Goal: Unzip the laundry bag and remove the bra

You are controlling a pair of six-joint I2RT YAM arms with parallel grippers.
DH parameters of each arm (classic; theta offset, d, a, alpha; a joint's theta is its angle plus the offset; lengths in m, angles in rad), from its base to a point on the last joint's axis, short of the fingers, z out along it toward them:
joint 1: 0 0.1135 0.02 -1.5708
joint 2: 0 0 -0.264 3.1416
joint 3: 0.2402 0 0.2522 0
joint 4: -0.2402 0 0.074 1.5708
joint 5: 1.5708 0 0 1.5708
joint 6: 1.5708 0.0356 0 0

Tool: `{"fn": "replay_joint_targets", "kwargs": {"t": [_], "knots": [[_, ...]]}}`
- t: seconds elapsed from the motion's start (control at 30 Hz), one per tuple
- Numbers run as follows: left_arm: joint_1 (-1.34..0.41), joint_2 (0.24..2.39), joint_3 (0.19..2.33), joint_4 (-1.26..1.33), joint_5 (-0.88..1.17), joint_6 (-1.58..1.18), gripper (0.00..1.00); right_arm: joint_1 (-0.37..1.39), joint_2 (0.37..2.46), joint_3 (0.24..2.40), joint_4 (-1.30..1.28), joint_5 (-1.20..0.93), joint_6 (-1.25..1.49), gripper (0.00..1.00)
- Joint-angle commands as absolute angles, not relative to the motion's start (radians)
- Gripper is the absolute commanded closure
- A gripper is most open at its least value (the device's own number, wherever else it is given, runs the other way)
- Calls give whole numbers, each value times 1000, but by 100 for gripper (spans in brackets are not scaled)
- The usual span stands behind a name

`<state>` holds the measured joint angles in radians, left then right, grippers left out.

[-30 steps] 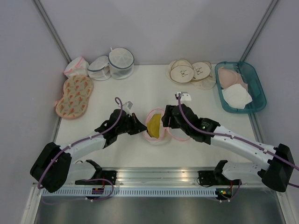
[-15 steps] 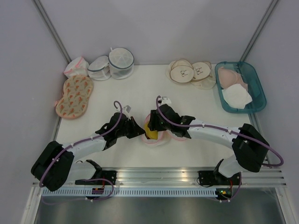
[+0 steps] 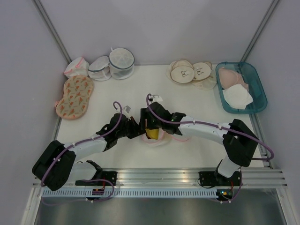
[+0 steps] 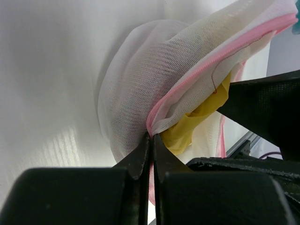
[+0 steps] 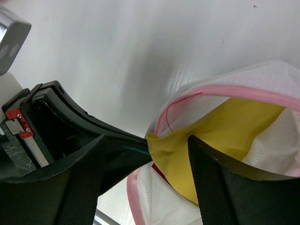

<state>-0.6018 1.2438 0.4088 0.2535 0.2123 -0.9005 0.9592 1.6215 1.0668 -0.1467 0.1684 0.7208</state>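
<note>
My left gripper (image 4: 151,139) is pinched together on the pink zipper rim (image 4: 220,57) of the laundry bag (image 4: 136,84), whose mesh dome bulges toward 12 o'clock. My right gripper (image 5: 145,140) stands apart, its fingers (image 5: 79,178) flanking the yellow bra (image 5: 220,126) in the bag's mouth. The bag lies near the table's (image 3: 140,89) middle.
</note>
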Motion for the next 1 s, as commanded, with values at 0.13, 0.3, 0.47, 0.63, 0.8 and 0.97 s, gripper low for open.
{"fn": "replay_joint_targets", "kwargs": {"t": [0.13,0.3,0.47,0.63,0.8,0.97], "knots": [[-600,1244,406,288,221,-925,98,1015,1701,1216,-364,405,736,41],[-597,1238,407,278,212,-922,98,1026,1668,1193,-379,428,745,68],[-594,1233,413,270,209,-922,98,1025,1614,1157,-400,440,750,100],[-591,1233,420,256,207,-919,98,1026,1517,1124,-417,457,747,100],[-589,1232,440,239,204,-917,98,1016,1358,1060,-303,245,701,100],[-586,1226,472,209,201,-911,98,936,1189,977,-60,-58,735,100]]}}
